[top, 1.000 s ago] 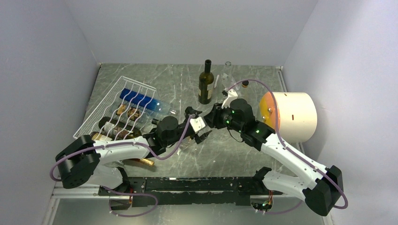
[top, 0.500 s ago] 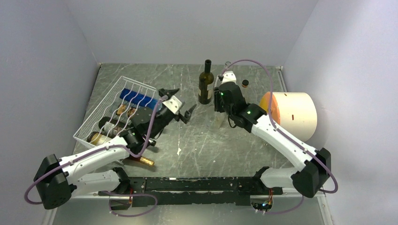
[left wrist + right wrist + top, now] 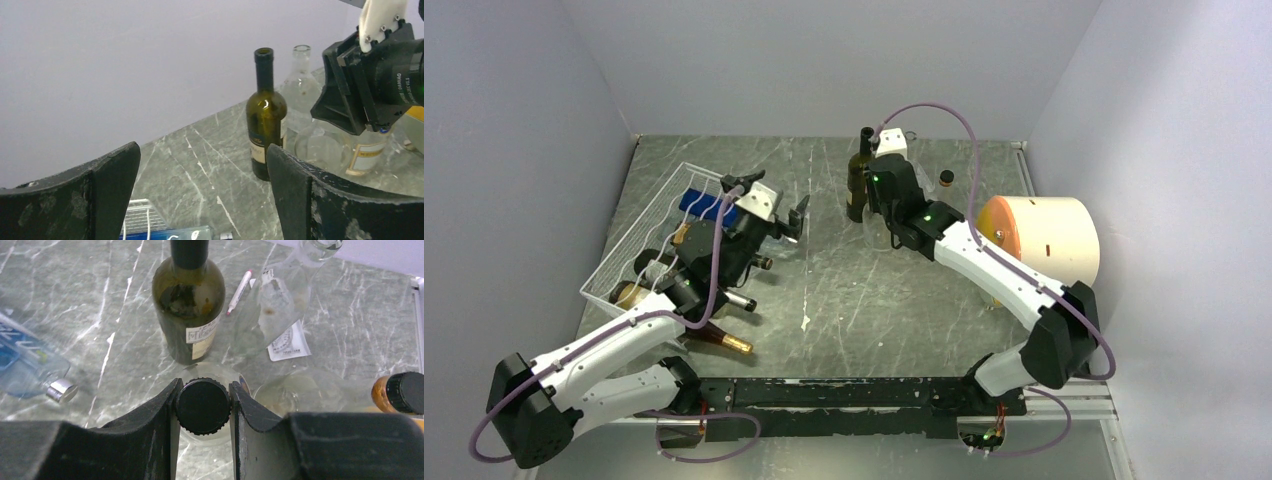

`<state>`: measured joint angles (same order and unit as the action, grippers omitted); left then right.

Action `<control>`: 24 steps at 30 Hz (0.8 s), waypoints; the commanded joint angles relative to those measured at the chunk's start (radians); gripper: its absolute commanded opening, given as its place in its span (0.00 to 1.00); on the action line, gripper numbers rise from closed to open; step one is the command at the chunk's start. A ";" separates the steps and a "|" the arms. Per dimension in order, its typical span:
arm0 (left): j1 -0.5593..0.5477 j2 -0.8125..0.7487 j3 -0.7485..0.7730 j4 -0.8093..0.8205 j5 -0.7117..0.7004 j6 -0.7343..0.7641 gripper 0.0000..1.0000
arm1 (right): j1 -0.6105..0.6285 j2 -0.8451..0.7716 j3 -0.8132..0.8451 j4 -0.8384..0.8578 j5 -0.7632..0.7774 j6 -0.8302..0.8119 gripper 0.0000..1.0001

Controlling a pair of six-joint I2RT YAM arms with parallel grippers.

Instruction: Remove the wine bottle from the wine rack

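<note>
The white wire wine rack (image 3: pixel 639 235) lies at the left and holds several lying bottles, among them a blue one (image 3: pixel 707 205) and brown ones (image 3: pixel 637 293). My left gripper (image 3: pixel 791 215) is open and empty above the rack's right edge. In the left wrist view (image 3: pixel 202 160) it faces the upright bottles, with the rack (image 3: pixel 141 217) low in view. My right gripper (image 3: pixel 887 208) is shut on the black cap (image 3: pixel 202 406) of a clear glass bottle (image 3: pixel 885 238), upright next to a dark green wine bottle (image 3: pixel 860 185), which also shows in the right wrist view (image 3: pixel 190 315).
A cream cylinder with an orange face (image 3: pixel 1049 245) lies at the right. Another clear bottle (image 3: pixel 280 295) and a small amber bottle with a black cap (image 3: pixel 400 392) stand near the right gripper. A dark bottle with a gold neck (image 3: pixel 724 340) lies on the table before the rack.
My left gripper swung from the table's middle back left toward the rack, open. My right gripper carried the clear bottle toward the back, beside the dark green bottle.
</note>
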<state>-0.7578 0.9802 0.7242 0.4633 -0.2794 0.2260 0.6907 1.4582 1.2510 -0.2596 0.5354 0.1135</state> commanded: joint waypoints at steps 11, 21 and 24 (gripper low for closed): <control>0.039 -0.028 0.034 -0.048 -0.057 0.017 0.97 | -0.031 -0.005 -0.006 0.233 0.100 0.000 0.19; 0.043 -0.042 0.023 -0.035 -0.102 0.057 0.98 | -0.033 -0.069 0.033 0.149 0.043 -0.014 0.79; 0.051 -0.048 0.020 -0.031 -0.115 0.063 0.99 | -0.031 -0.114 0.050 0.107 0.008 -0.006 0.86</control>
<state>-0.7231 0.9504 0.7322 0.4137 -0.3534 0.2672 0.6609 1.4151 1.2507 -0.1459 0.5762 0.1062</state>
